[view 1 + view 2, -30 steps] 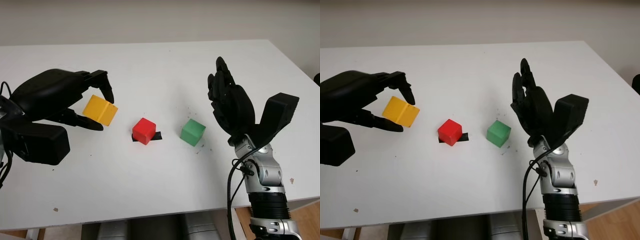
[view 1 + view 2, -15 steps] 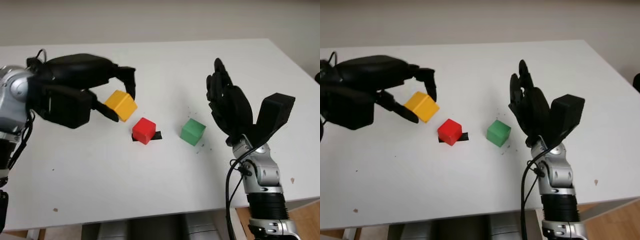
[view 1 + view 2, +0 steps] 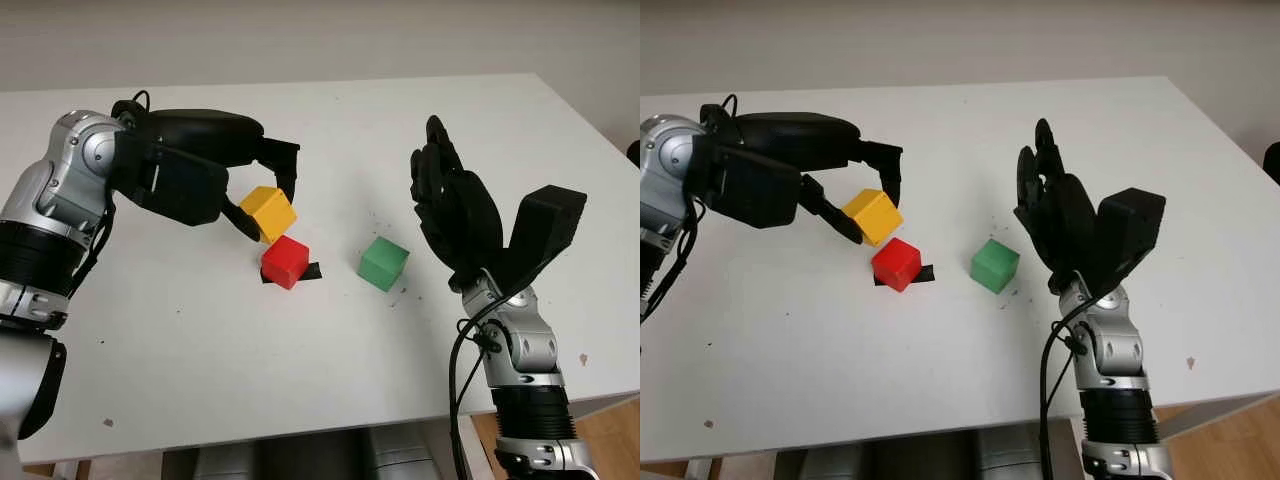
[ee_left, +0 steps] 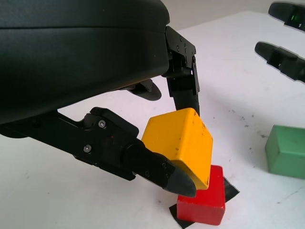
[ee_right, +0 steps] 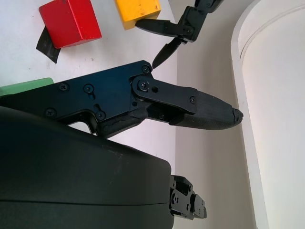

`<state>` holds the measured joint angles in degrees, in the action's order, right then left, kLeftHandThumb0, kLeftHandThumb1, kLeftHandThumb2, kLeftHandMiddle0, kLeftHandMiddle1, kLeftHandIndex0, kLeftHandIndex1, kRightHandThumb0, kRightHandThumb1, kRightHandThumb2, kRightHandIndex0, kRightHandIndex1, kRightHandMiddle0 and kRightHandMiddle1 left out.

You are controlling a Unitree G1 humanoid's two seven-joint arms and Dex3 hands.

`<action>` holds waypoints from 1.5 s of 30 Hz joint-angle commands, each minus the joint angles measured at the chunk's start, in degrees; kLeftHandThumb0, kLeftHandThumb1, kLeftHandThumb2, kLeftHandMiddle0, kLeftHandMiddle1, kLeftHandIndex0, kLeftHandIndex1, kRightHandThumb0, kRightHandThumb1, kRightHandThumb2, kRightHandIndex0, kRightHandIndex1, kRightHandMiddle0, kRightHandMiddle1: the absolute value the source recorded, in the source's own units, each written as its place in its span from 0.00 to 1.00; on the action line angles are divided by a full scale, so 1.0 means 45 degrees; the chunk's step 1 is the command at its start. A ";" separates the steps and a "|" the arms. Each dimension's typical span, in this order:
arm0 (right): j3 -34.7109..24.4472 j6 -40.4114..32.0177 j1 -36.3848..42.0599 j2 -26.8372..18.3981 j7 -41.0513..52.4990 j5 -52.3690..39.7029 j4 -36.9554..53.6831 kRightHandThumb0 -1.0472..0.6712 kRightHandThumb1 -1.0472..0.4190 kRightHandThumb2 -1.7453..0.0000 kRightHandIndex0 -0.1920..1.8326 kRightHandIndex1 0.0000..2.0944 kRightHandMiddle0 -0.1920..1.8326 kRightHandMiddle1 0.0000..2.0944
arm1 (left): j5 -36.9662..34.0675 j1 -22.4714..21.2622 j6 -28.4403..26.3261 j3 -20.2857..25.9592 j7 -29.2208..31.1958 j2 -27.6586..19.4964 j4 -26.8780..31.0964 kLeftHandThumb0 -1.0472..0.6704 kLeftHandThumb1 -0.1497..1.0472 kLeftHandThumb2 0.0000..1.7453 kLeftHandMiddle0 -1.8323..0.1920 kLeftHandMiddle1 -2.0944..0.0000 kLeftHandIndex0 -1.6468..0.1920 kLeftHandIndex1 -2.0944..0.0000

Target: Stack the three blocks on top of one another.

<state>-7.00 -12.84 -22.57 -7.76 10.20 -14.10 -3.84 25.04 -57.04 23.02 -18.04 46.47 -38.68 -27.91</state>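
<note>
Green block [image 3: 383, 263] beside red block [image 3: 285, 262], apart

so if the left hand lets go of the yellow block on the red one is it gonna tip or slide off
Possibly. The yellow block, pinched in the left hand, looks tilted and off-centre above the red block, so it could topple unless levelled. Its flat, rigid-looking faces should sit stably once square. The smooth surfaces might slide a little.
</note>
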 commanded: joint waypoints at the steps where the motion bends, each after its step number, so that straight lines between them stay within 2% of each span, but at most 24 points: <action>1: -0.0023 0.0051 -0.0120 0.0052 -0.0032 -0.0022 0.0295 0.20 0.00 0.61 0.00 0.00 0.00 0.00 | 0.0266 -0.0509 0.0146 -0.0209 -0.0169 0.0156 0.0058 0.32 0.98 0.03 0.75 0.88 0.72 0.29; 16: 0.0000 0.0053 -0.0070 0.0222 -0.0170 0.0027 0.0373 0.19 0.00 0.61 0.00 0.00 0.00 0.00 | 0.0670 -0.0264 0.0304 -0.0448 -0.0218 0.0509 -0.0060 0.35 0.95 0.03 0.73 0.88 0.69 0.32; 32: 0.0046 -0.0047 0.0051 0.0200 -0.0204 0.0060 0.0546 0.19 0.00 0.61 0.00 0.00 0.00 0.00 | 0.1135 -0.0066 0.0932 -0.0685 -0.0799 0.0627 -0.0281 0.35 0.94 0.03 0.71 0.90 0.67 0.28; 45: 0.0041 -0.0012 0.0095 0.0167 -0.0217 0.0100 0.0536 0.19 0.00 0.61 0.00 0.00 0.00 0.00 | 0.1189 0.0066 0.0502 -0.0733 -0.0589 0.0611 -0.0062 0.34 0.95 0.03 0.71 0.92 0.70 0.28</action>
<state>-6.72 -13.00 -22.20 -6.96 9.17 -13.70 -2.28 30.33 -57.06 25.47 -20.83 43.48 -35.78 -28.73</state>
